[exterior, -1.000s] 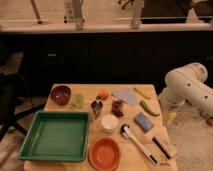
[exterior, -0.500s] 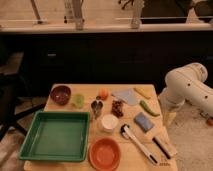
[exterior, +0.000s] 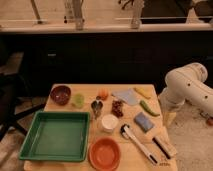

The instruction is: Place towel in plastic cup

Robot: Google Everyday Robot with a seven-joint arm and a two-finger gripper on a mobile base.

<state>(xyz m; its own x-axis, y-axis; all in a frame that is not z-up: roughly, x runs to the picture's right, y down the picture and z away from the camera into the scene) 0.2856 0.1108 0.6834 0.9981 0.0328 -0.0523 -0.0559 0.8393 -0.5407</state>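
The towel is lying flat well right of the plastic cup, probably light and limp, best pinched mid-cloth, while the gripper is hanging farther right, its state impossible to tell.

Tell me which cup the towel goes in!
Find the wooden table; the robot's pincer hangs beside its right edge. At the back left sits a dark red bowl, and just right of it is the cup: small, pale yellow-green, unlike the white cup in the middle.
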